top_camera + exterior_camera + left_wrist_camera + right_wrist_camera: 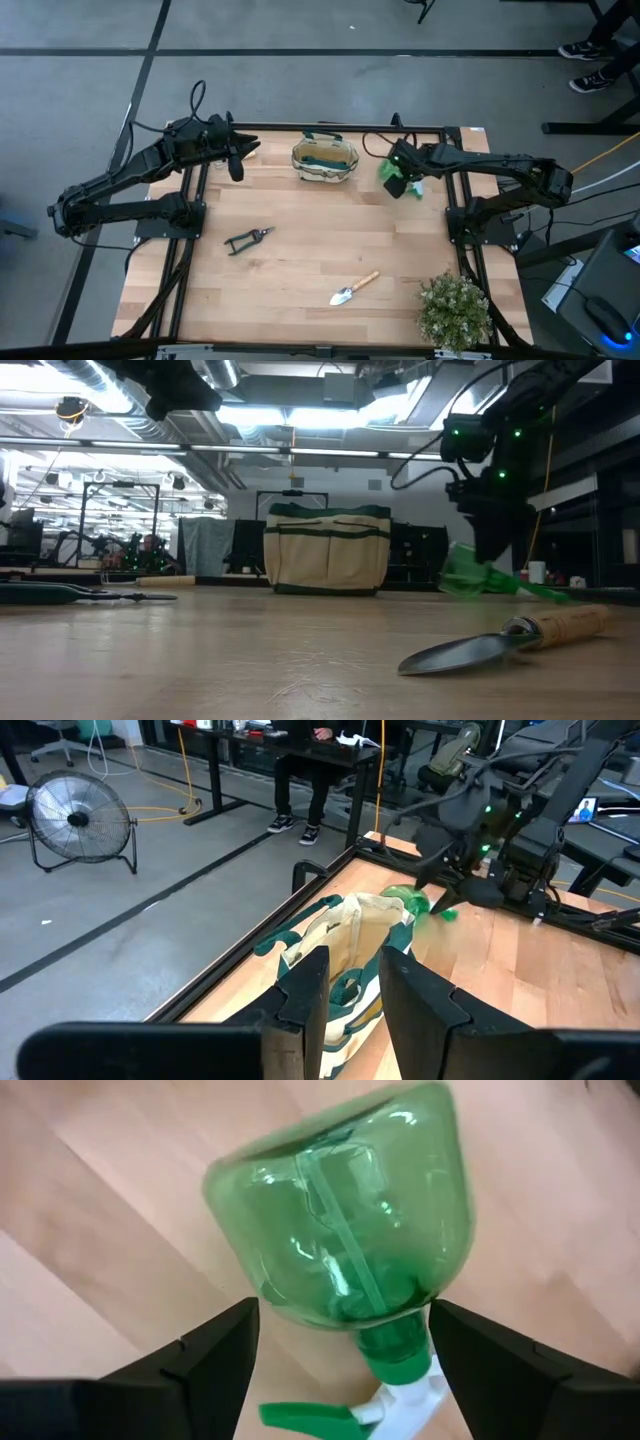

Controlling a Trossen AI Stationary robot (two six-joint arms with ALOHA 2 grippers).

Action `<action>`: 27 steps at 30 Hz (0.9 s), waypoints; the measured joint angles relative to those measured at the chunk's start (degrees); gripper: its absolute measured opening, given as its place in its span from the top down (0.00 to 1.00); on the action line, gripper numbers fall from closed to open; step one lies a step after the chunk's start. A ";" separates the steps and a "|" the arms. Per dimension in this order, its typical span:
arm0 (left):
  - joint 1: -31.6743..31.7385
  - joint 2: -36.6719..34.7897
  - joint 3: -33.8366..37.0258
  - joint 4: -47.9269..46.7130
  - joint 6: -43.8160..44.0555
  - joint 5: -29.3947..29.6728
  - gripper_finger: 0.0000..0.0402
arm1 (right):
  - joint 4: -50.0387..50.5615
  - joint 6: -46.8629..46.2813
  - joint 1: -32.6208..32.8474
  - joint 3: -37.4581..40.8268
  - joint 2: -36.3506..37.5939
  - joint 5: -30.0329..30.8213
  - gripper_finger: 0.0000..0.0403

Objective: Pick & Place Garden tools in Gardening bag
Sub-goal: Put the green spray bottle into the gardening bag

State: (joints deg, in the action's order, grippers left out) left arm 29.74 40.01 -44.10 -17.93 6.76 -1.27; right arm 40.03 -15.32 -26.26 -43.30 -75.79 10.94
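Spray bottle's up next, grab already made

Right tool (340, 1370) is spread wide around the neck of the green spray bottle (393, 172), which it holds tipped above the counter (300, 270) just right of the gardening bag (324, 160). I'd say it only needs to swing over the bag's mouth. Left tool (345, 990) hovers near the bag, partly parted, carrying nothing. Shears (247, 239) and trowel (354, 289) wait out front
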 joint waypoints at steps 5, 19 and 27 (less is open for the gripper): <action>0.00 0.00 0.00 0.02 0.00 0.01 0.79 | -9.67 2.66 0.02 -0.01 0.00 -6.75 0.27; 0.00 0.00 0.00 0.00 -0.01 0.00 0.79 | -8.39 -19.01 0.13 -7.32 0.00 -20.79 0.27; 0.00 0.01 0.00 0.02 -0.01 0.00 0.79 | 2.32 -41.32 0.50 -7.88 -0.15 -23.16 0.27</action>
State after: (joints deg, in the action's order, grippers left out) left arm 29.74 40.02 -44.10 -17.91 6.75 -1.28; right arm 42.35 -56.64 -25.76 -51.18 -75.94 -12.22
